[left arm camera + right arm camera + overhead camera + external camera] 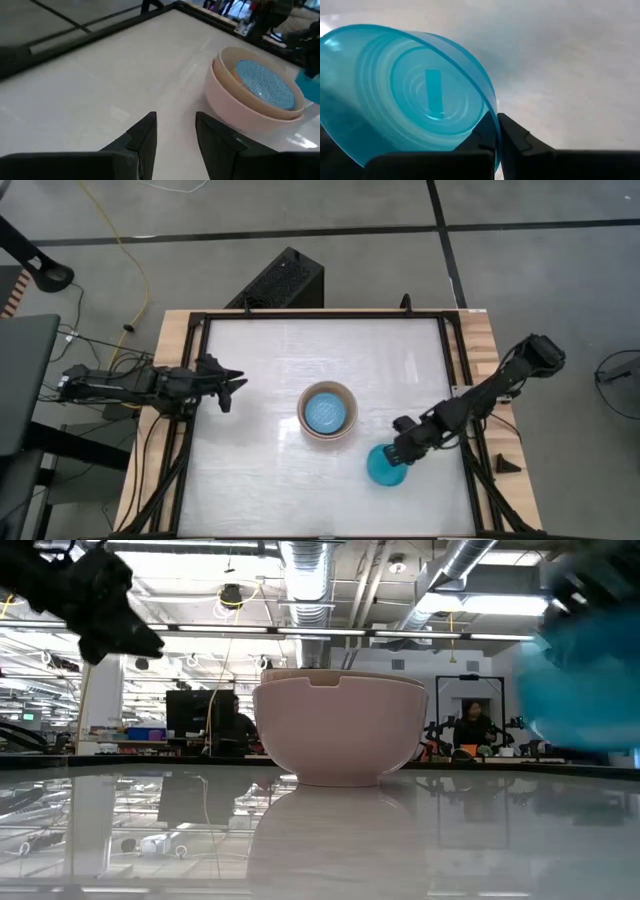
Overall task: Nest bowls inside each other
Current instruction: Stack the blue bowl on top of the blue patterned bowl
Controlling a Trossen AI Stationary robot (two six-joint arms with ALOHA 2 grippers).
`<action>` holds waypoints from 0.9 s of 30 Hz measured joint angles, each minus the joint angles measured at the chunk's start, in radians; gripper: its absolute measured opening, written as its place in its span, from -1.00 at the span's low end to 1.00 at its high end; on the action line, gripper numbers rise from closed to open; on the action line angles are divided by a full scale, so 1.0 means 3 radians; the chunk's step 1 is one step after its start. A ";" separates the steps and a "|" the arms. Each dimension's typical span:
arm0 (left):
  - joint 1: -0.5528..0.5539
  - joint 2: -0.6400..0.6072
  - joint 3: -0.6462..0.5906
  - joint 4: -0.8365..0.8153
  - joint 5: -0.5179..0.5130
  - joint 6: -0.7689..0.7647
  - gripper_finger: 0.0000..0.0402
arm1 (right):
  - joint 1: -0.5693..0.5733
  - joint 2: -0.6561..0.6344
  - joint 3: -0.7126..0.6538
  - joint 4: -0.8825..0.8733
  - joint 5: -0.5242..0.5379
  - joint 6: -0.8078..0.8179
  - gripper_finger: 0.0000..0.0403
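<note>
A stack of bowls [326,411] stands on its base at the table's middle: a salmon-pink bowl [340,730] outermost, a grey-beige one [225,65] inside it, and a light blue one [264,82] innermost. To its near right is the teal bowl [383,468], with my right gripper [402,450] shut on its rim. My left gripper [232,385] hangs open over the table's left edge, fingers [145,137] pointing toward the stack, nothing between them. My right gripper pinches the teal bowl's rim [492,117] between its two fingers, one finger inside the bowl and one [520,137] outside. The fingers slant down from the table's right side. The bowl [590,670] is tilted and in the low view looks lifted off the table.
A black frame [452,350] runs around the white table top, with wooden borders outside it. Bare table lies between my left gripper and the stack, and along the near edge. People and shelving show in the room behind the table.
</note>
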 joint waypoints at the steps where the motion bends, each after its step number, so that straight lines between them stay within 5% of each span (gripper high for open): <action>1: 0.0000 -0.0070 -0.0065 -0.0003 0.0020 -0.0076 -0.39 | -0.0060 0.0000 0.0079 0.0003 -0.0046 -0.0093 -0.84; 7: 0.0000 -0.0317 -0.0416 0.0102 0.0233 -0.0638 -0.39 | -0.0346 0.0000 0.0802 -0.0013 -0.0208 -0.0784 -0.87; 14: -0.0001 -0.0343 -0.0590 0.0341 0.0312 -0.0808 -0.39 | -0.0996 0.0179 0.1512 -0.0394 0.0460 -0.1694 -0.86; 27: -0.0001 -0.0345 -0.0589 0.0390 0.0434 -0.0848 -0.39 | -0.1738 0.1194 0.2109 -0.0495 0.0206 -0.2465 -0.85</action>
